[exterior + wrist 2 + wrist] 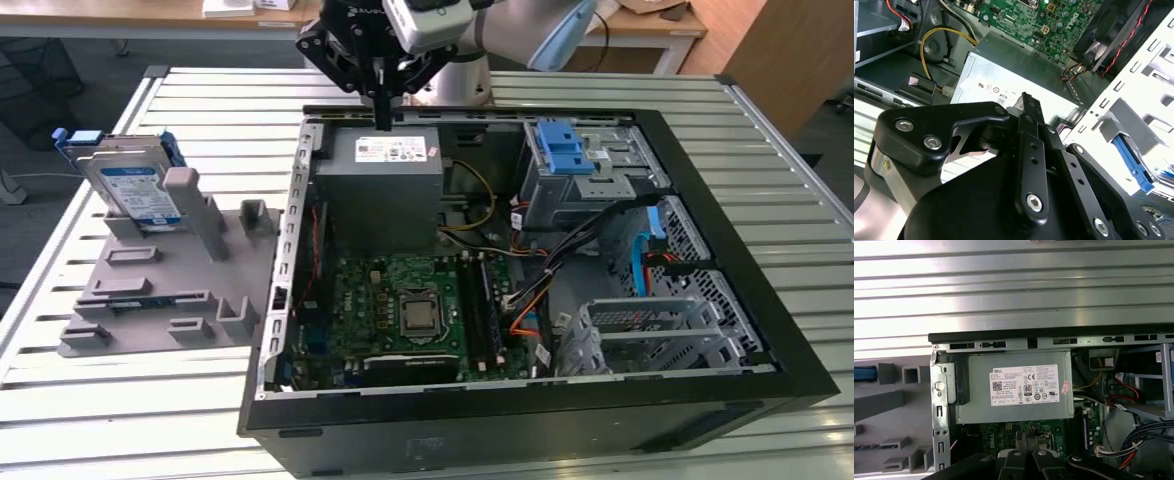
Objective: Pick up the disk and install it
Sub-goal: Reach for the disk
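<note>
Above one power supply [380,190], one clenched empty pincer [384,120]; one disk [138,193] apart on its stand [134,300].

Above the disk [134,188], upright in the grey fixture [154,295] near the counter [134,430]'s edge at the exterior view's left, the air is open, though a fixture post [183,200] stands just beside it. Inside the open case [747,340], the power supply [380,195] lies right under the end effector [383,118], cables [561,260] clutter the middle, and a metal drive cage [654,330] fills a near corner.

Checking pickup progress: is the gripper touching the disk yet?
Apart. The exterior view shows the gripper over the power supply, the disk away on its stand.
</note>
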